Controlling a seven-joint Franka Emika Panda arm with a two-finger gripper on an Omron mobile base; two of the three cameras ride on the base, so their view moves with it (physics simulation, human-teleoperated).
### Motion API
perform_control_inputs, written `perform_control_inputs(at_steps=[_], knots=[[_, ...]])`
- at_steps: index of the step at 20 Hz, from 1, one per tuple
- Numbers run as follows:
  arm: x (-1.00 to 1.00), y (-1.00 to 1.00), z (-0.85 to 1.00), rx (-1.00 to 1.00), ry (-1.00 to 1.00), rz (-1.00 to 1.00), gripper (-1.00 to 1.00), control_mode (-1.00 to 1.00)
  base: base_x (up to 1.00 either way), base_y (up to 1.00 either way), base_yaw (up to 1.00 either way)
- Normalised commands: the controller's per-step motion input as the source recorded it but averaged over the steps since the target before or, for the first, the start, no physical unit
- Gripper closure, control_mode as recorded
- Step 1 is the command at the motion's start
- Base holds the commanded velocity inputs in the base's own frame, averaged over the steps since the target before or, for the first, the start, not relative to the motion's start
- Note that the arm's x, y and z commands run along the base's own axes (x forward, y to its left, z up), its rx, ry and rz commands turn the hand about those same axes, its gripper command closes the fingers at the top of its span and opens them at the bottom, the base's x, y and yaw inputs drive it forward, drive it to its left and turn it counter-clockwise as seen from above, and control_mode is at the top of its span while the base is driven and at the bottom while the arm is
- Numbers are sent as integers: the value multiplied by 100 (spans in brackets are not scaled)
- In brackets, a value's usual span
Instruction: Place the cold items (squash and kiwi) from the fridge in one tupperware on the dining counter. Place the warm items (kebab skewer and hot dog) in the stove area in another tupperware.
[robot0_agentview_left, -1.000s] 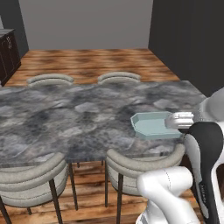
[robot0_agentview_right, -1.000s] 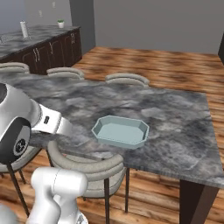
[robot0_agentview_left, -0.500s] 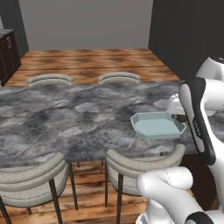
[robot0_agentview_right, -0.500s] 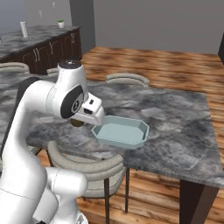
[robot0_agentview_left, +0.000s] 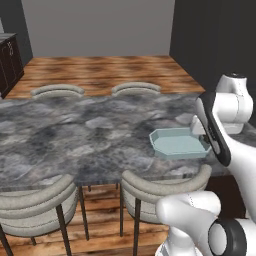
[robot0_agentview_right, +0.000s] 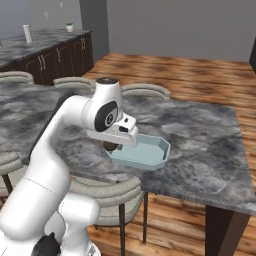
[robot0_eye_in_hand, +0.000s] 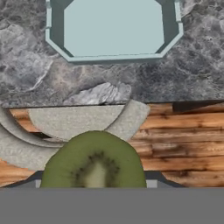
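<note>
While the arm rises at the right of the left base view, the pale blue tupperware (robot0_agentview_left: 179, 142) sits on the grey marble worktop (robot0_agentview_left: 75, 140). In the right base view, centre, the gripper (robot0_agentview_right: 111, 145) hangs at the tupperware's left rim. In the hand view, it is clamped on the kiwi (robot0_eye_in_hand: 94, 162) at bottom centre.

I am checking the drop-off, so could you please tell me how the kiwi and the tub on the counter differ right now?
The kiwi is a green cut half with a pale core and dark seeds; the tub is pale blue and plain. The kiwi is rounded, while the tub is flat-bottomed with angled corners. The kiwi is up at the gripper, over the chair at the counter's edge; the tub rests on the grey marbled counter with nothing in it.
</note>
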Motion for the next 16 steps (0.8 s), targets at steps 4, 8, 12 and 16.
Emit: perform_control_inputs(at_steps=[4,8,12,16], knots=[[75,-44,-37,0,10,1,100,-100,0,0,0],[68,-36,-39,0,12,7,100,-100,0,0,0],[62,-28,-30,0,11,4,100,-100,0,0,0],[52,-19,-22,0,7,3,100,-100,0,0,0]])
